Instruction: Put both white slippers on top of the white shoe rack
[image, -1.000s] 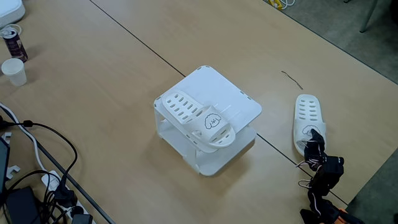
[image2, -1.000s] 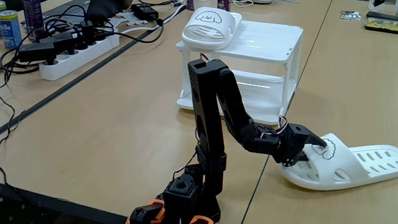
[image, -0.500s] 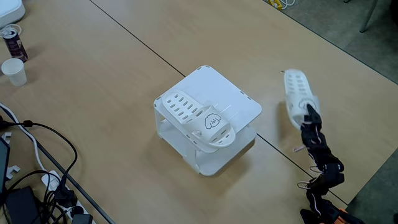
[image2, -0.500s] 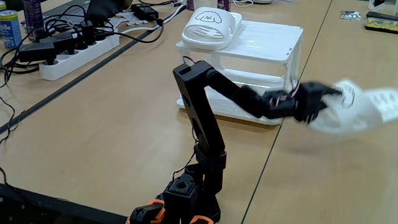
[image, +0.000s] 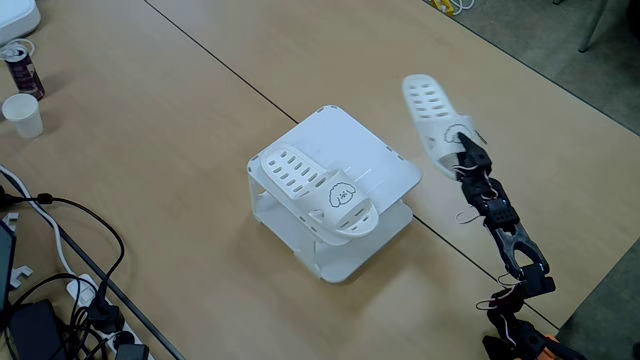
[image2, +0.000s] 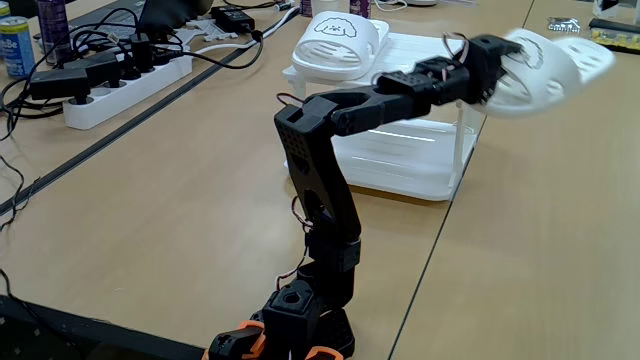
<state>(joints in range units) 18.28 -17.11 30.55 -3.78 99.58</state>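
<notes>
Wooden worktop (image: 180, 120), seam running diagonally. My tool (image: 462, 140) is clamped on one slipper (image: 432, 112), raised clear of the worktop; the rack (image: 375, 160) stands just beside it, the other slipper (image: 318, 190) resting on the rack's top.

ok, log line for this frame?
gripper: shut on second white slipper, airborne beside white shoe rack | first slipper: on rack top | phase: carrying | second slipper not placed

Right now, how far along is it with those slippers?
About halfway. One slipper already lies on the rack. The hand holds the second slipper in the air beside the rack. Setting it on the free part of the top is what's left.
</notes>
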